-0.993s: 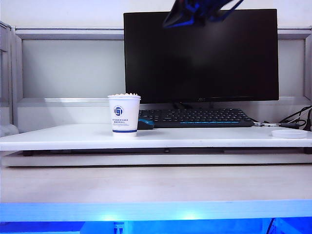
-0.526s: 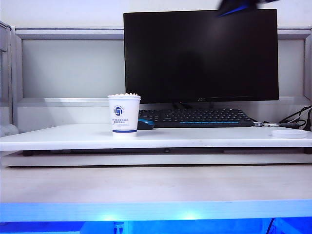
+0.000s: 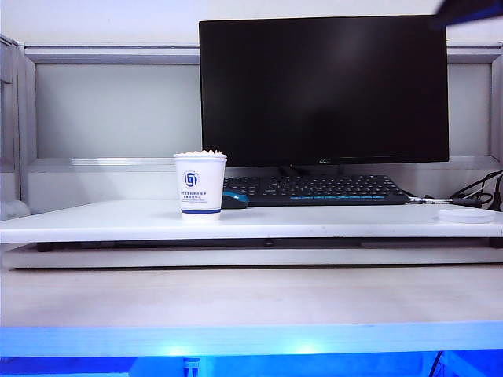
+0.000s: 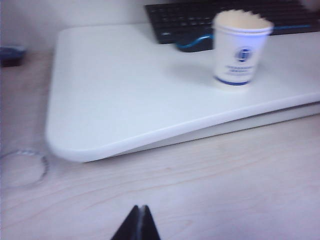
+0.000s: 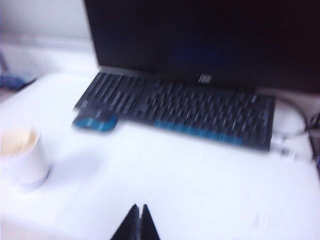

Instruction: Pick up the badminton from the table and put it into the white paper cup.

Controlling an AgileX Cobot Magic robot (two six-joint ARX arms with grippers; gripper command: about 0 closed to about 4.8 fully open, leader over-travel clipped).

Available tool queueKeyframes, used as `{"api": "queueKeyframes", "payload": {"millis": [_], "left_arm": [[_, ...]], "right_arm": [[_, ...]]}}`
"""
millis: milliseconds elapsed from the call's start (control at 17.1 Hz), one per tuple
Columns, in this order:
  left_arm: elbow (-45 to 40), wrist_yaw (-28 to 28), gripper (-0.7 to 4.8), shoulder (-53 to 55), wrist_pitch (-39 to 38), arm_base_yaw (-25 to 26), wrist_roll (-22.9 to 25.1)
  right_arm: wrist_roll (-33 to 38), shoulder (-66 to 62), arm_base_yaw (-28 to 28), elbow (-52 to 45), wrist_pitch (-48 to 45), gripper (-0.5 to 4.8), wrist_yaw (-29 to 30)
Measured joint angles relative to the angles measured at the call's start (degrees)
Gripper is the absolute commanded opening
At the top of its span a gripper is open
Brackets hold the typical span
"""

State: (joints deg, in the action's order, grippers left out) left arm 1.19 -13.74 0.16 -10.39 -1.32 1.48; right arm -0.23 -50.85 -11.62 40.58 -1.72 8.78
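Note:
The white paper cup (image 3: 200, 188) stands upright on the left half of the table (image 3: 330, 221). The badminton's cream feather tips (image 3: 200, 153) poke just above its rim; the rest of it is hidden inside. From above, the cup (image 4: 239, 55) is filled by the feather cone (image 4: 242, 17). My left gripper (image 4: 139, 207) is shut and empty over the lower wood-grain surface, off the table's corner. My right gripper (image 5: 138, 206) is shut and empty, high above the table, with the cup (image 5: 25, 162) off to one side. Only a dark part of the right arm (image 3: 470, 9) shows at the exterior view's top right corner.
A black monitor (image 3: 324, 90) stands behind a black keyboard (image 3: 322, 188). A blue mouse (image 3: 234, 199) lies just behind the cup. A flat white round lid (image 3: 467, 214) and cables (image 3: 481, 188) sit at the table's right end. A clear ring (image 4: 24, 167) lies on the wood surface.
The right arm has swung up and to the right along the top of the exterior view, almost leaving it. The cup and the badminton in it have not moved.

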Motion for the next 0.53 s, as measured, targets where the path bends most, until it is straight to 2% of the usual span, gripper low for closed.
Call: {"api": "queueKeyframes", "payload": {"millis": [351,526], "left_arm": [[0.0,2.4,-0.05,0.0,-0.2,0.0,0.5],[0.0,7.1,-0.05,0.0,-0.4,0.0,1.5]], "right_arm": [[3.1,9.9,0.2,-12.7,1.2,-0.09,-2.6],[4.8,14.2,0.2,-18.1,1.2,-0.09,-4.1]]}}
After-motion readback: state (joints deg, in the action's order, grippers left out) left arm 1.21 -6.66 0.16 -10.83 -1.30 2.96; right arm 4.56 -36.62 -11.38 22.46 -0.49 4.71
